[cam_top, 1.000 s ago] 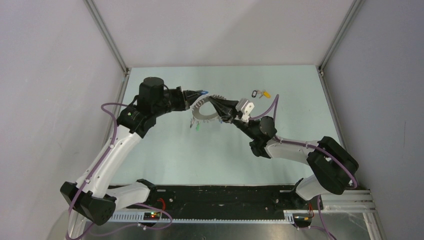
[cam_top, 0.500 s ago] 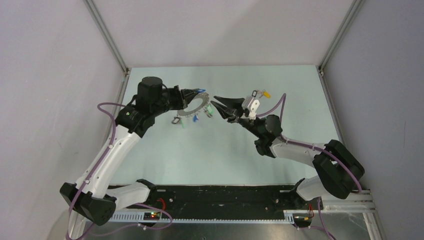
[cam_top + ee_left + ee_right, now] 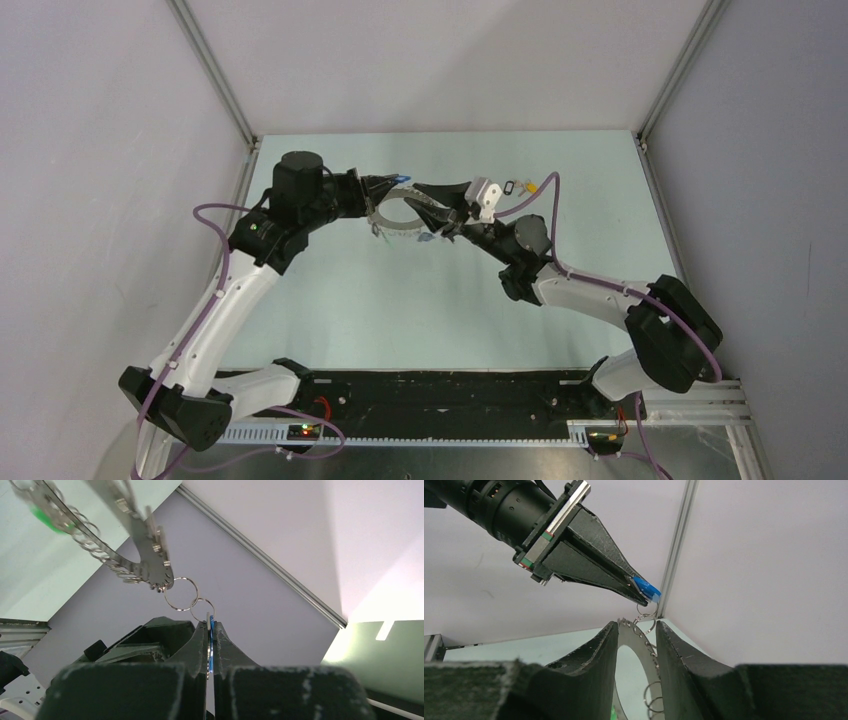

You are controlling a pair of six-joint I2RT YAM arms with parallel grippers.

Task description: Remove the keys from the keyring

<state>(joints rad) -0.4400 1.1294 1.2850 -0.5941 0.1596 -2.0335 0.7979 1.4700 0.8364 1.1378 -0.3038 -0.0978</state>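
The keyring (image 3: 630, 652) is held up over the far middle of the tabletop (image 3: 400, 310), toward 12 o'clock. There is wide room at 6 o'clock. The left hand (image 3: 388, 186) points to 3 o'clock, pinched tight on a blue key (image 3: 211, 629) that small rings (image 3: 181, 593) join to the keyring. The right hand (image 3: 636, 626) points to 10 o'clock, its fingers (image 3: 589, 655) apart on each side of the keyring. Only the top view shows loose keys (image 3: 521, 186) at 1 o'clock, near the far edge.
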